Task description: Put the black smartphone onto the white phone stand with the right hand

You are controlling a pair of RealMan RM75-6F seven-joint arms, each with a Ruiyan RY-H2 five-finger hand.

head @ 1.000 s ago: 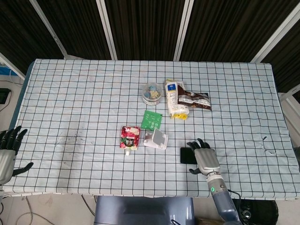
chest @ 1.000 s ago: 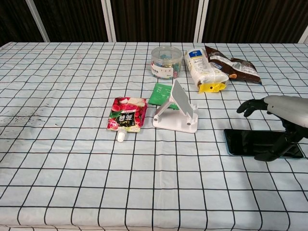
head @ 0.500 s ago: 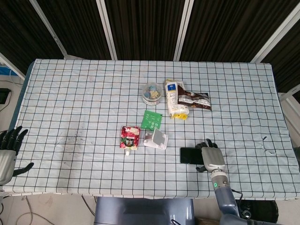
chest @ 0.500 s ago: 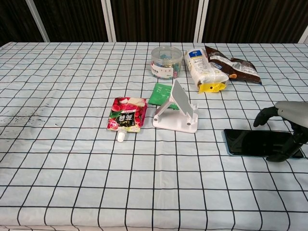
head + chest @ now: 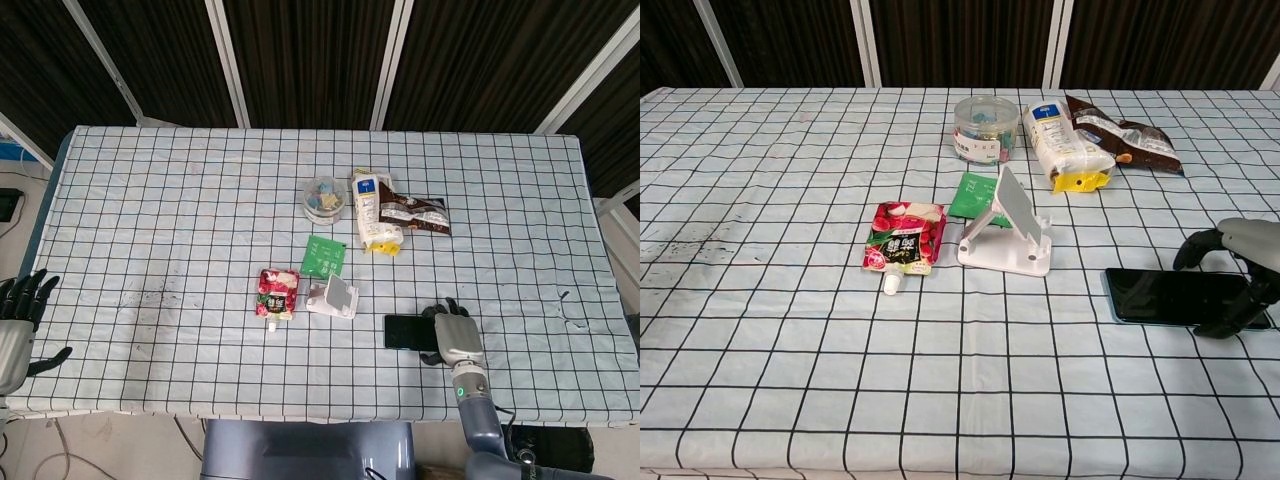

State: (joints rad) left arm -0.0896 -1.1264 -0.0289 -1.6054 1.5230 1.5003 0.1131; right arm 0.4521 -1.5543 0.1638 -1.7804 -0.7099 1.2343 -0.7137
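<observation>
Black smartphone (image 5: 1175, 297) flat; right hand (image 5: 1240, 268) fingers seemingly clasp its right edge.

— Can you see that right hand (image 5: 1238, 270) whole?
— No, the chest view's edge cuts it, and it covers the black smartphone's (image 5: 1160, 296) right end.
— The left hand (image 5: 17, 325)?
— Half out of the picture.

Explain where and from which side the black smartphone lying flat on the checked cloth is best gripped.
Probably by its two long edges near the right end, coming from above. The black smartphone lies flat with its long axis across the table, so only the thin edges offer purchase. The right hand already arches over that end, and the white phone stand lies to its left.
</observation>
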